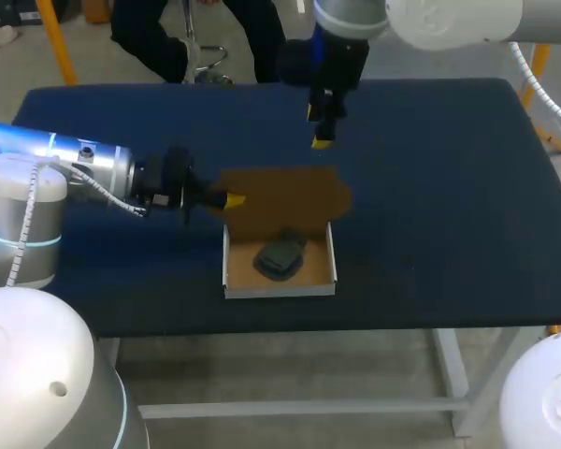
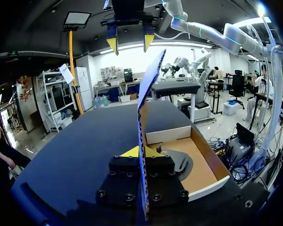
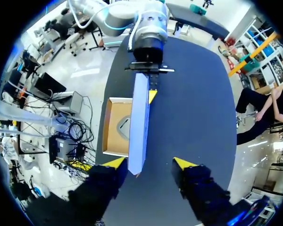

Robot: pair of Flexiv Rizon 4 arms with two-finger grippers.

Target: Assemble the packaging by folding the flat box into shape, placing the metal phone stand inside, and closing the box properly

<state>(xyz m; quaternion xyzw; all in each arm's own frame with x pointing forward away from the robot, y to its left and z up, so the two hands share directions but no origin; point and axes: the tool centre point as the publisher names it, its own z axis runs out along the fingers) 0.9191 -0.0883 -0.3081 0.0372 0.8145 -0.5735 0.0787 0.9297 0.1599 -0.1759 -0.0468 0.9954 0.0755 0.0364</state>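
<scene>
Cardboard lid [image 1: 285,195] upright, side edge pinched in left claw [image 1: 234,199]

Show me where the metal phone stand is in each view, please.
Head view: the phone stand lies inside the open box.
Left wrist view: the phone stand is partly hidden, in the box just beyond the left gripper.
Right wrist view: the phone stand is in the box, ahead of the right gripper.
Shared landmark: the raised lid, held by the left gripper.
</scene>
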